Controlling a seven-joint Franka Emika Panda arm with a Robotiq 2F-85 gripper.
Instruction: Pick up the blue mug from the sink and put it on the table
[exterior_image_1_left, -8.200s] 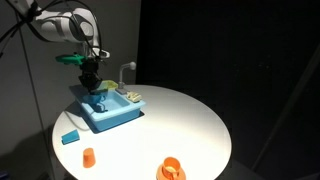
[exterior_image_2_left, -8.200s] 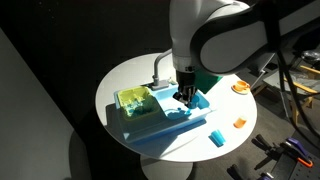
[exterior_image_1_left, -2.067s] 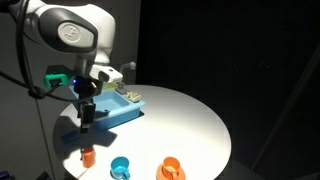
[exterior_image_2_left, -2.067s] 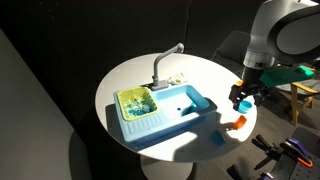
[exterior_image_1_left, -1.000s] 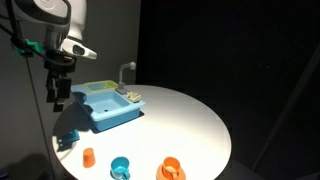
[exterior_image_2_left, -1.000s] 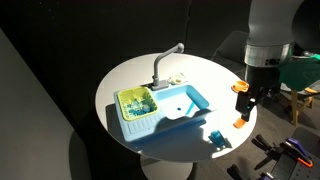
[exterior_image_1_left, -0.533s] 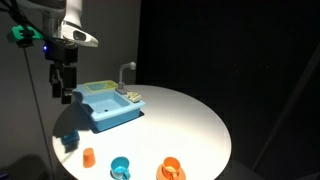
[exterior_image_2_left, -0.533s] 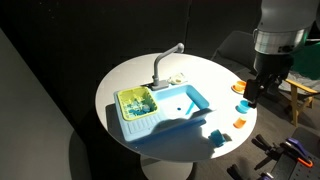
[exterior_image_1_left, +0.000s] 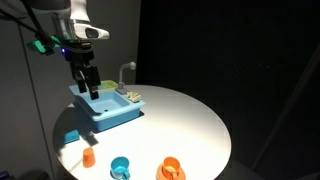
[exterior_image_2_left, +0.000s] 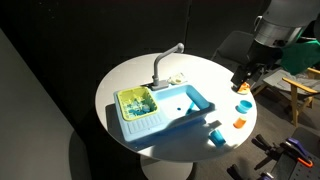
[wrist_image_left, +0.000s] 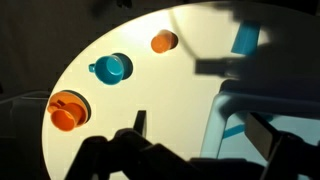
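The blue mug (exterior_image_1_left: 120, 167) (exterior_image_2_left: 243, 104) stands upright on the white table (exterior_image_1_left: 180, 120) (exterior_image_2_left: 200, 78) near its edge, between a small orange cup (exterior_image_1_left: 88, 157) and an orange mug (exterior_image_1_left: 171, 169). In the wrist view the mug (wrist_image_left: 110, 68) lies far below and to the left. The light-blue sink (exterior_image_1_left: 108, 110) (exterior_image_2_left: 165, 108) (wrist_image_left: 240, 110) sits apart from the mug. My gripper (exterior_image_1_left: 88, 86) (exterior_image_2_left: 241, 80) (wrist_image_left: 203, 130) hangs high in the air, open, with nothing between its fingers.
A white faucet (exterior_image_1_left: 122, 72) (exterior_image_2_left: 165, 60) rises at the sink's back. A yellow-green rack (exterior_image_2_left: 135, 100) fills one end of the sink. A flat blue block (exterior_image_2_left: 215, 137) (wrist_image_left: 246, 38) lies on the table near the orange cup (exterior_image_2_left: 240, 122) (wrist_image_left: 163, 41).
The open gripper has swung away from the table's edge and back over towards the sink. The blue mug has moved from the sink to the table; the cup and orange mug stay where they were on the table.
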